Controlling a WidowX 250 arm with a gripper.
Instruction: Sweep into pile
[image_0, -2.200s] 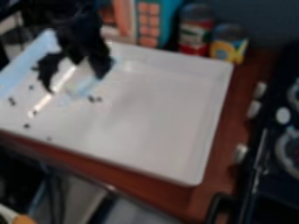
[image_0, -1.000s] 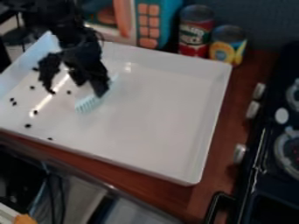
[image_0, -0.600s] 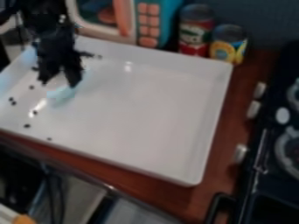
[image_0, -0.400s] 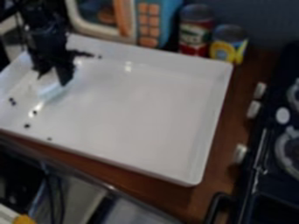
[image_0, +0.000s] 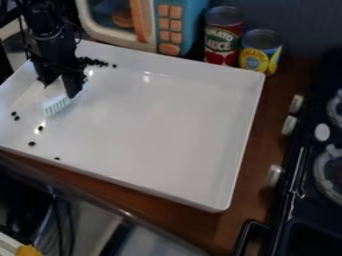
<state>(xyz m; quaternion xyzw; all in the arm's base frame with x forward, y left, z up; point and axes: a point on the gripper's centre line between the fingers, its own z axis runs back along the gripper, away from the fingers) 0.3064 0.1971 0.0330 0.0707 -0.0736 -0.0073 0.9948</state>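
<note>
After the black gripper (image_0: 59, 89) had shifted toward the left of the camera view, its two fingers were clamped on a pale brush (image_0: 56, 105), bristles low over the left part of the white tray (image_0: 167, 130). That seemed to put the brush closer to the loose dark bits (image_0: 41, 128) scattered by the near left side, probably the next to be swept. Compared with a second earlier, a dark cluster (image_0: 93, 62) near the back rim had come into sight beside the gripper.
</note>
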